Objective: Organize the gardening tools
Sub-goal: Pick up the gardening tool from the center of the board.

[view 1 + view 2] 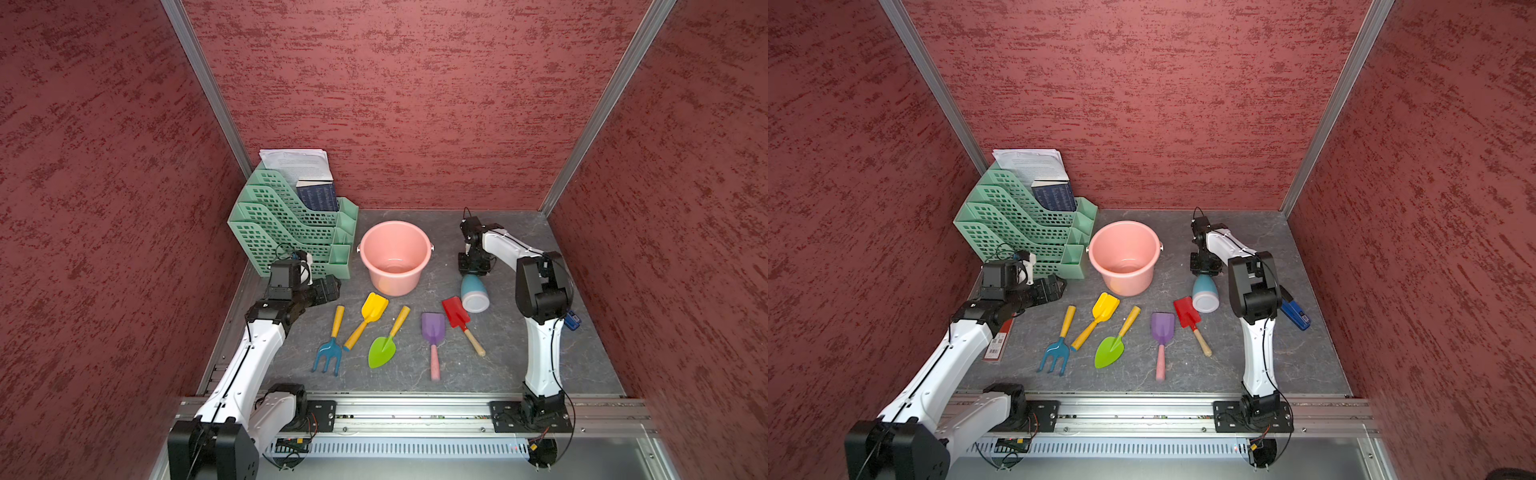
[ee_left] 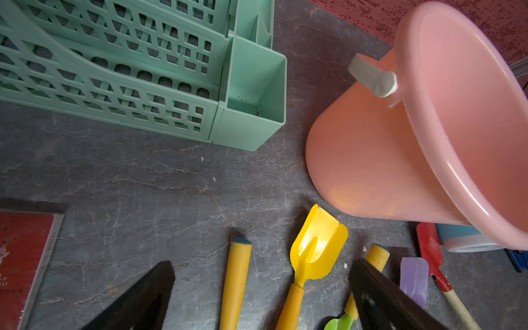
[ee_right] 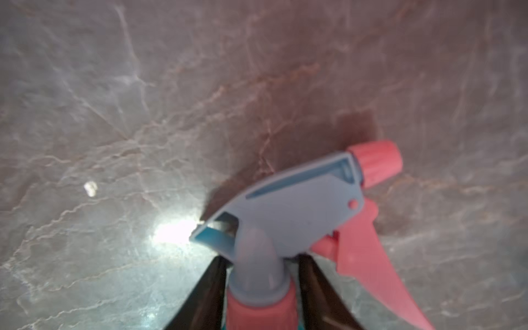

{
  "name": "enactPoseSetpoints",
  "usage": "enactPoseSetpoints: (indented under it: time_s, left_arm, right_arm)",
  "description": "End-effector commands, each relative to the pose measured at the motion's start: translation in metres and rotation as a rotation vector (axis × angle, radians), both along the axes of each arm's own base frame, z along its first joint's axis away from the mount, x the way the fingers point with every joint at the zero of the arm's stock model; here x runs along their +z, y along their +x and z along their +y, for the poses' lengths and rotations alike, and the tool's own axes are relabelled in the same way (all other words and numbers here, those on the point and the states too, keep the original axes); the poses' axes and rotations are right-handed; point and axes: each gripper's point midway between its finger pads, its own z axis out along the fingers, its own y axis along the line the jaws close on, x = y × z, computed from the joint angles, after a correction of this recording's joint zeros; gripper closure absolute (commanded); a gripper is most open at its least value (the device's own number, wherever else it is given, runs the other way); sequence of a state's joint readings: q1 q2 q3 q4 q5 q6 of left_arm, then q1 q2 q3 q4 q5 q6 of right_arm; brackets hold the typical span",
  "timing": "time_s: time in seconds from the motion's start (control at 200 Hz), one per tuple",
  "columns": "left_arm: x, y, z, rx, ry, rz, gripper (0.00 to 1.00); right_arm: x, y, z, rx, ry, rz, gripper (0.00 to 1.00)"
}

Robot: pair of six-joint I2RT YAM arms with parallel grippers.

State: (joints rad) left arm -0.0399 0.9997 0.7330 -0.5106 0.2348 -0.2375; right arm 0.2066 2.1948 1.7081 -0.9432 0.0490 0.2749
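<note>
Up front, a metal rail holds both robot arms. Behind it, five toy tools lie flat in a row on the gray table. Starting on the left arm's side, they are the blue fork-rake, the yellow shovel, the green trowel, the purple shovel and the red shovel.

Behind the tools, a pink bucket stands upright. A green rack with papers in it stands beside the bucket.

The spray bottle lies on its side, just beside the red shovel's blade, with its flat bottom facing the rail. The right gripper is down at the bottle's top end. Its two black fingers sit on each side of the bottle's neck, very close. The picture is blurry, so I cannot tell if they squeeze it.

The left gripper hangs near the rack's corner. Its jaws are wide apart and hold nothing.
</note>
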Motion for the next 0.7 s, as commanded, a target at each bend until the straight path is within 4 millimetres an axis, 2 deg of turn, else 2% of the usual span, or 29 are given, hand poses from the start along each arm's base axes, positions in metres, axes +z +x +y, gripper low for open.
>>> enactPoseSetpoints:
  time_s: [0.0, 0.14, 0.22, 0.286, 0.391, 0.536, 0.696]
  left_arm:
    - [0.001, -0.002, 0.0, -0.008, 0.01, -0.003, 0.0]
    - [0.0, -0.003, 0.0, -0.006, 0.012, 0.001, 0.0]
    - [-0.001, -0.003, 0.0, -0.006, 0.011, 0.005, 0.0]
    - [0.0, -0.002, 0.0, -0.004, 0.011, 0.001, 0.0]
    - [-0.001, -0.003, -0.001, -0.005, 0.008, 0.005, 0.0]
    - [0.0, -0.004, -0.002, -0.007, -0.002, 0.007, 0.0]
    - [0.005, -0.005, -0.007, -0.018, -0.022, 0.005, 0.0]
  right_arm:
    - [-0.014, -0.002, -0.006, -0.021, -0.035, 0.033, 0.7]
    - [-0.016, -0.002, -0.007, -0.026, -0.034, 0.028, 0.89]
    - [-0.013, 0.0, -0.006, -0.029, -0.029, 0.013, 0.96]
    - [-0.007, 0.004, -0.005, -0.03, -0.019, -0.016, 0.99]
    - [0.012, 0.015, -0.002, -0.034, 0.006, -0.101, 1.0]
    - [0.05, 0.03, 0.001, -0.044, 0.038, -0.256, 1.0]
    - [0.089, 0.038, -0.008, -0.076, 0.029, -0.441, 1.0]
